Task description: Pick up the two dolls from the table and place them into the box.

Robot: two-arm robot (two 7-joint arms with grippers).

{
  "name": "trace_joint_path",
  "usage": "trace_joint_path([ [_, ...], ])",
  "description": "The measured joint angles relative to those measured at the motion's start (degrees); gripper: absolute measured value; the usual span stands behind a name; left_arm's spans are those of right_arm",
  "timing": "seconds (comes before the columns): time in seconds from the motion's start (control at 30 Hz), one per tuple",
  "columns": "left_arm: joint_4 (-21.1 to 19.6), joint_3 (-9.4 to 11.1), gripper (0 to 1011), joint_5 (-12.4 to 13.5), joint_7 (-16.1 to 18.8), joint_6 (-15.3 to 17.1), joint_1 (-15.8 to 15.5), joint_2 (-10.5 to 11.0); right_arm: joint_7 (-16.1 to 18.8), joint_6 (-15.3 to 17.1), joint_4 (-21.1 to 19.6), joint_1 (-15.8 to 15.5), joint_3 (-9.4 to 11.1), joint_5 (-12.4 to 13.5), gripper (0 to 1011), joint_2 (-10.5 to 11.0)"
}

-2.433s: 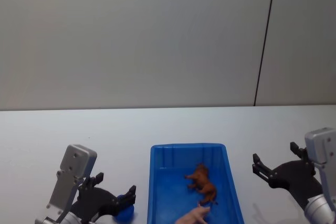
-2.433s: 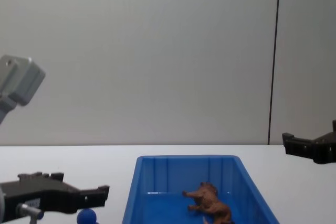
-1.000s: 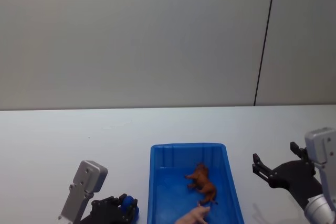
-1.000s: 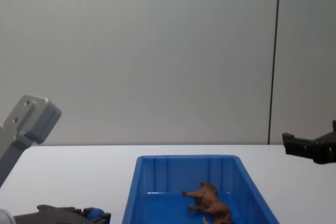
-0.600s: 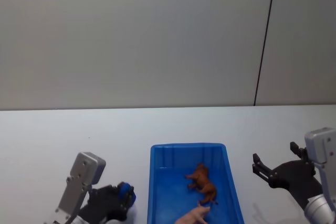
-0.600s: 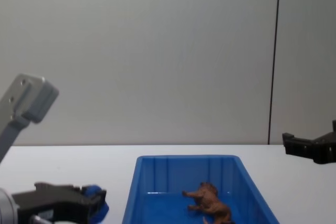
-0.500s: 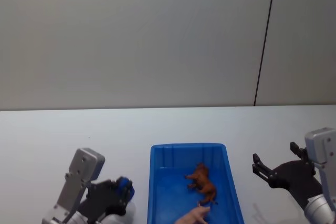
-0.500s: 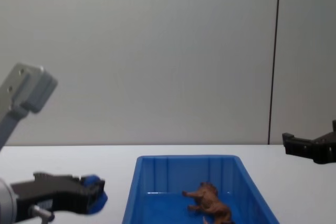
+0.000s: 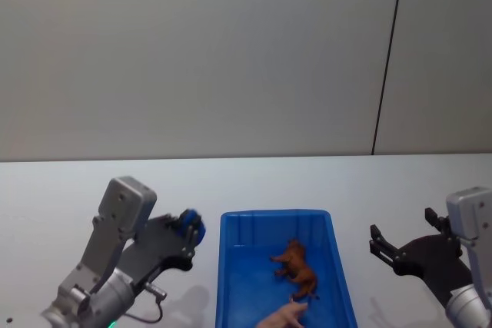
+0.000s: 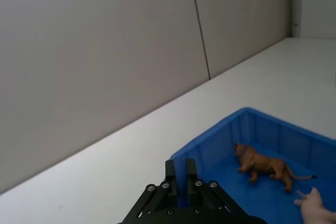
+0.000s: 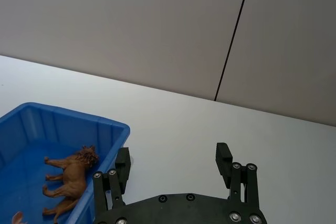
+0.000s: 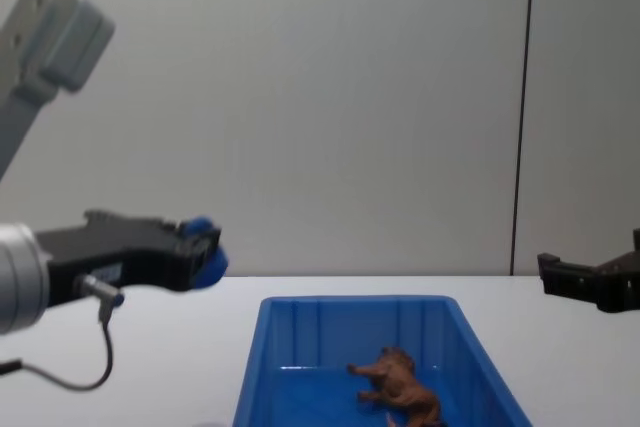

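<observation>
Left pincer (image 9: 188, 230) clamped on the blue ball-topped toy (image 12: 205, 252), raised just left of the blue box (image 9: 228, 282) where the brown lion figurine (image 9: 295, 266) lies, right pincer (image 9: 401, 242) spread empty — next, carry over and release.

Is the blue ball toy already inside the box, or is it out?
Out. The left tool holds the blue ball toy in the air, left of the box.

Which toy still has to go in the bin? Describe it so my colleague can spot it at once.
Start at the blue bin on the white table, then look just off its left wall. There the left gripper holds a small toy with a dark-blue ball top in the air. The brown lion figurine already lies inside.
</observation>
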Motion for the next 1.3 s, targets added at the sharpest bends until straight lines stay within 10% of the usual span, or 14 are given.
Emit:
trace_joint_path([
  [0.4,-0.8,-0.1,78,0.1,-6.6,-3.5,-2.4,-1.3,0.0,0.0,0.0,0.0,0.0,0.0,1001,0.0],
  [1.3,2.8,1.7,894,-3.0,-21.8,-7.6,-7.4,-5.3,0.0,0.0,0.0,0.0,0.0,0.0,1001,0.0],
])
